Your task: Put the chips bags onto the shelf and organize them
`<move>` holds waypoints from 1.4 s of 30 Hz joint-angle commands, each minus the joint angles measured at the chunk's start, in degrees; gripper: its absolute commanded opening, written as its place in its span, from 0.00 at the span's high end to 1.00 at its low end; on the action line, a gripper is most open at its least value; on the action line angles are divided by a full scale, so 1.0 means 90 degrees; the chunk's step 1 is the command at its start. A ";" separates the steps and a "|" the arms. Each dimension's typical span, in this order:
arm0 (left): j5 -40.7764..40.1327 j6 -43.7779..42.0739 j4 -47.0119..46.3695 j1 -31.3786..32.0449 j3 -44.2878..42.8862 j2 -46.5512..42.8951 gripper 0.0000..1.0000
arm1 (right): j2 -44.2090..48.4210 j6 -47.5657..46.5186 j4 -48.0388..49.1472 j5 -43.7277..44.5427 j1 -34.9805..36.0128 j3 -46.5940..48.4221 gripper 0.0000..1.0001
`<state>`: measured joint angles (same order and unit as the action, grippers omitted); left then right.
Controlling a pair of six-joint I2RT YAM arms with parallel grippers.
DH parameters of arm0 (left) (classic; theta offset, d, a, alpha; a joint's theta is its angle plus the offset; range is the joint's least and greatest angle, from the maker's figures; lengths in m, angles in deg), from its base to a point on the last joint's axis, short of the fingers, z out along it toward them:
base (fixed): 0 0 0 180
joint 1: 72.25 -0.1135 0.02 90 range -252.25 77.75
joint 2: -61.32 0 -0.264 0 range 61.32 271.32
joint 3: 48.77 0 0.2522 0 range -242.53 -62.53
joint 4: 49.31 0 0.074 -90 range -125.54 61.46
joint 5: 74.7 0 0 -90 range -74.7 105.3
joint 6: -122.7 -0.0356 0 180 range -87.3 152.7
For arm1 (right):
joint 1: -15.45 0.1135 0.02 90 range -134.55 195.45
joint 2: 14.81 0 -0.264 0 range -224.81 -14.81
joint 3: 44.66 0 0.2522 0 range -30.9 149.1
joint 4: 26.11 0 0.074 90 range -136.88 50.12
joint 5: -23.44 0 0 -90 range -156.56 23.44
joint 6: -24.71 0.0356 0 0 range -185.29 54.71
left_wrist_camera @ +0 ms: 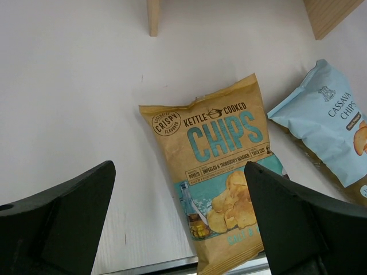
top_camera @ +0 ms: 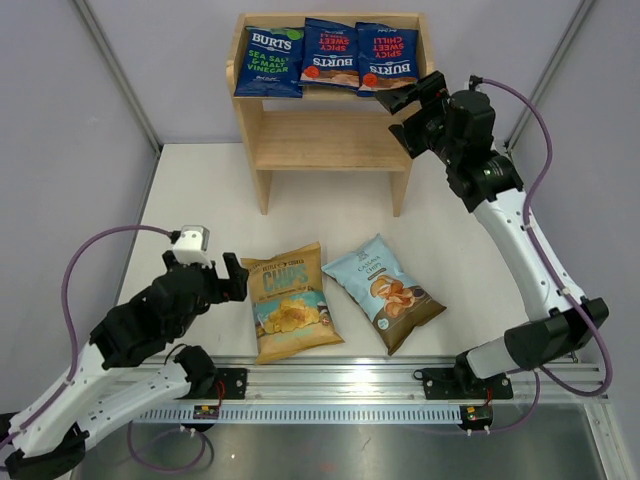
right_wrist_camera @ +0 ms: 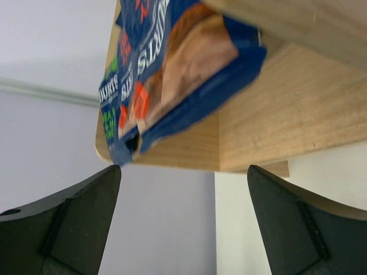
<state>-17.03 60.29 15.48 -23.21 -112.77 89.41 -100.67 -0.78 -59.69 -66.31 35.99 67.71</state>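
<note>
Three dark-blue Burts bags [top_camera: 269, 62] [top_camera: 331, 53] [top_camera: 387, 57] lie side by side on the top tier of the light-wood shelf [top_camera: 325, 140]. The tan-yellow Chips bag [top_camera: 289, 301] and the light-blue and brown bag [top_camera: 386, 291] lie flat on the table in front. My left gripper [top_camera: 236, 278] is open and empty just left of the tan bag, which lies mid-view in the left wrist view [left_wrist_camera: 221, 166]. My right gripper [top_camera: 408, 93] is open and empty at the shelf's right front corner, beside the right Burts bag [right_wrist_camera: 172, 69].
The shelf's lower tier [top_camera: 322, 148] holds nothing. A metal rail [top_camera: 330, 385] runs along the table's near edge by the arm bases. Grey walls close in the table at the back and sides.
</note>
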 commanded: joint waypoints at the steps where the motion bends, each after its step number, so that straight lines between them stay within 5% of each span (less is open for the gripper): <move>1: 0.0184 0.0722 -0.0132 -0.0019 -0.0102 0.0538 0.01 | 0.0808 -0.0935 0.0345 -0.0759 -0.0045 -0.0698 0.01; 6: 0.0758 0.1065 -0.0629 -0.0330 0.0522 0.0735 0.01 | 0.2183 -0.1698 0.0396 -0.0927 -0.0045 -0.1843 0.01; 13: 0.2419 0.1006 -0.1566 -0.1804 0.1333 0.0687 0.01 | 0.4031 -0.2743 -0.0064 -0.1092 -0.0045 -0.3433 0.01; 21: 0.4332 0.1074 -0.2251 -0.3210 0.2144 0.0462 0.01 | 0.5380 -0.3075 0.0287 -0.3687 -0.0045 -0.4852 0.01; 27: 0.4969 0.1348 -0.2554 -0.3641 0.2690 0.0511 0.01 | 0.5800 -0.2804 0.1067 -0.5534 -0.0045 -0.5672 0.01; 42: 0.5575 0.1846 -0.3589 -0.3691 0.3911 0.0804 0.01 | 0.6611 -0.2441 0.1947 -0.6424 -0.0036 -0.6649 0.00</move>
<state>29.50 75.40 -11.34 -56.19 -79.20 96.06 -42.05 -23.64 -46.27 -120.38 35.83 8.26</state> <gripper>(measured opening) 0.988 0.993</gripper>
